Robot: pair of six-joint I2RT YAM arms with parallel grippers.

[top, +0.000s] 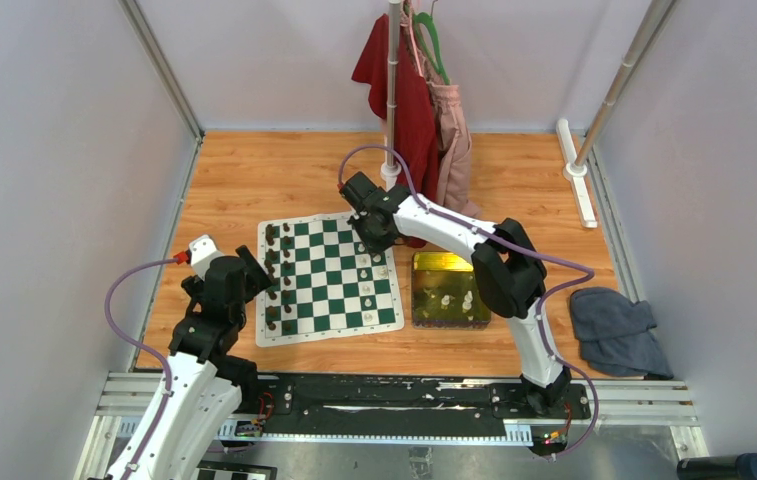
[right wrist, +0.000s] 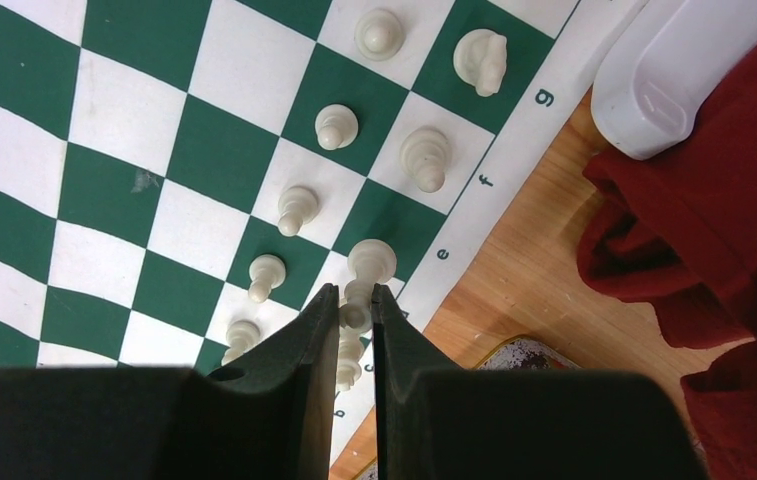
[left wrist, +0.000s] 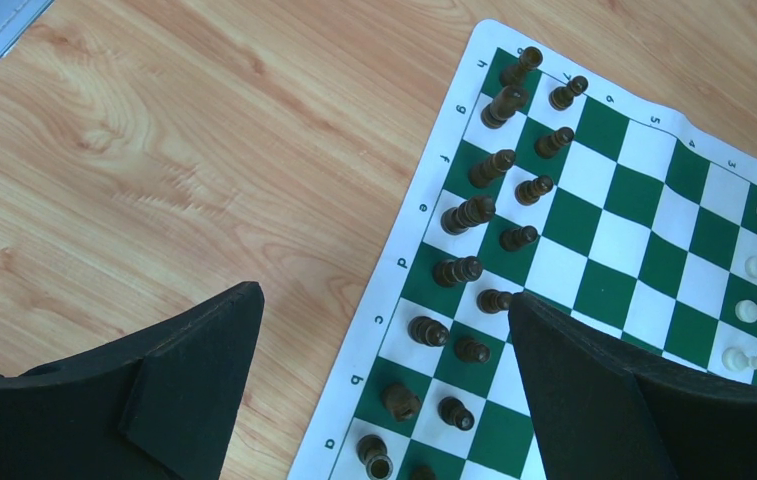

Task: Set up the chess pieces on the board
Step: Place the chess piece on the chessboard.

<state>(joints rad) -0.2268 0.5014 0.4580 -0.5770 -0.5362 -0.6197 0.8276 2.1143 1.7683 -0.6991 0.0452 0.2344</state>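
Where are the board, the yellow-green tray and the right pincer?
board [top: 331, 278]: top external view, a central square.
yellow-green tray [top: 442, 260]: top external view, its far rim.
right pincer [right wrist: 354, 296]: right wrist view, midway between fingertips gripping a chess piece [right wrist: 371, 262].

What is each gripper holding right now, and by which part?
Right gripper: jaws shut on a cream chess piece, pinched along its slim body. Left gripper: open, holding nothing.
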